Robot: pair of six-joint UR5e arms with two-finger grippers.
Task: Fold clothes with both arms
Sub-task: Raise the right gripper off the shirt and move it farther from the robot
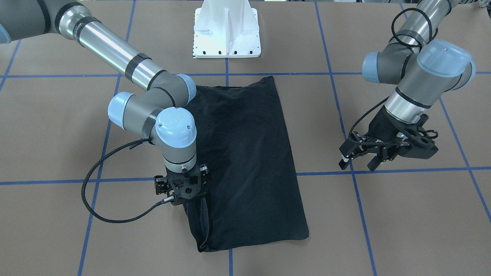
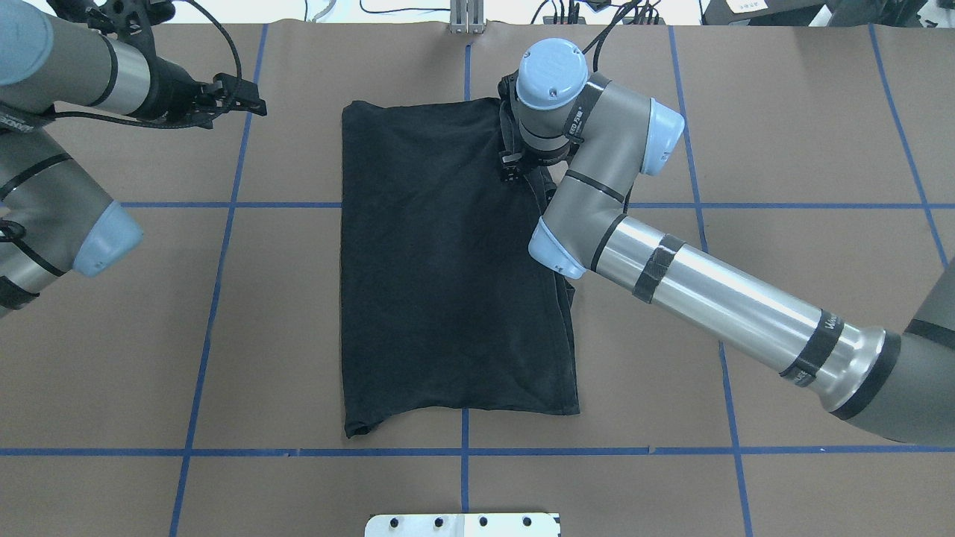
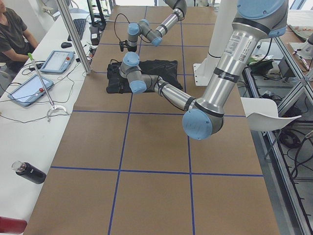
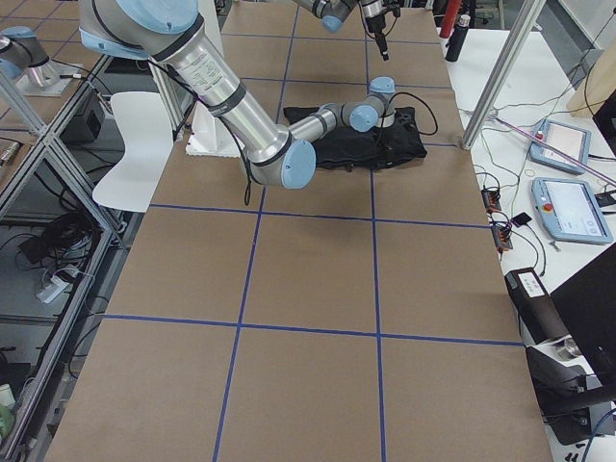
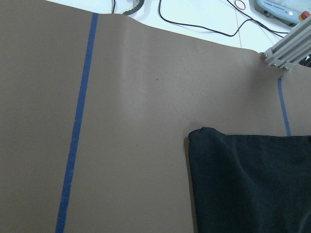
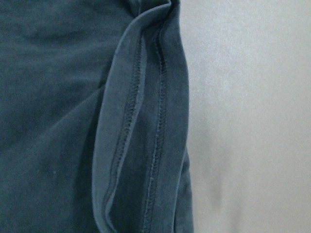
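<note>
The black T-shirt [image 1: 245, 161], folded to 1 broad rectangle, lies with its hemmed edge directly under the right gripper [image 1: 187, 198], whose jaws are hidden, so I cannot tell their grip. The left gripper [image 1: 357, 165] hangs well aside, jaws wide and empty. Next, both probably need to pinch the rectangle's 2 end corners.

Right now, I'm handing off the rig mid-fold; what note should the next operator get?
Left pincer: open, hanging clear of the shirt, holding nothing.
Right pincer: down on the shirt's long edge near a raised hem; grip cannot be told.
Shirt: broad rectangle, flat on the table, logo hidden.
Done: sides seem folded in.
To do: likely the crosswise fold.
</note>
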